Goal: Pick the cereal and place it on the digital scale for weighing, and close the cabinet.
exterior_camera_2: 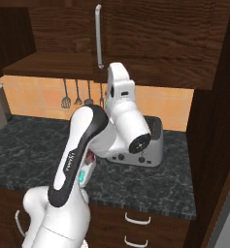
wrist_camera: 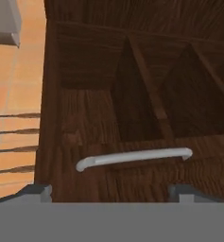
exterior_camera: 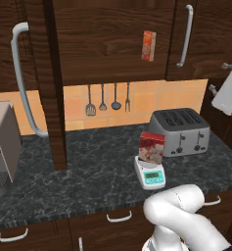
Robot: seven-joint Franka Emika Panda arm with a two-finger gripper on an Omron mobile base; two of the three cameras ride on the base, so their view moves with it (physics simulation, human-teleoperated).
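The red cereal box (exterior_camera: 151, 147) stands upright on the white digital scale (exterior_camera: 150, 174) with its teal front panel, on the dark counter in front of the toaster. In the right base view my arm hides most of both; a strip of the cereal (exterior_camera_2: 90, 158) and the scale (exterior_camera_2: 81, 178) shows. The dark brown cabinet (exterior_camera: 112, 34) has its left door (exterior_camera: 53, 83) swung out edge-on. My gripper (wrist_camera: 108, 192) is open and empty, raised near the right door's grey bar handle (wrist_camera: 132, 158), without touching it.
A narrow orange-red box (exterior_camera: 148, 45) sits inside the cabinet. The grey toaster (exterior_camera: 181, 130) stands behind the scale. Utensils (exterior_camera: 107, 98) hang on the tiled wall. A grey appliance (exterior_camera: 2, 147) occupies the counter's left end. Drawers (exterior_camera: 120, 217) run under the counter.
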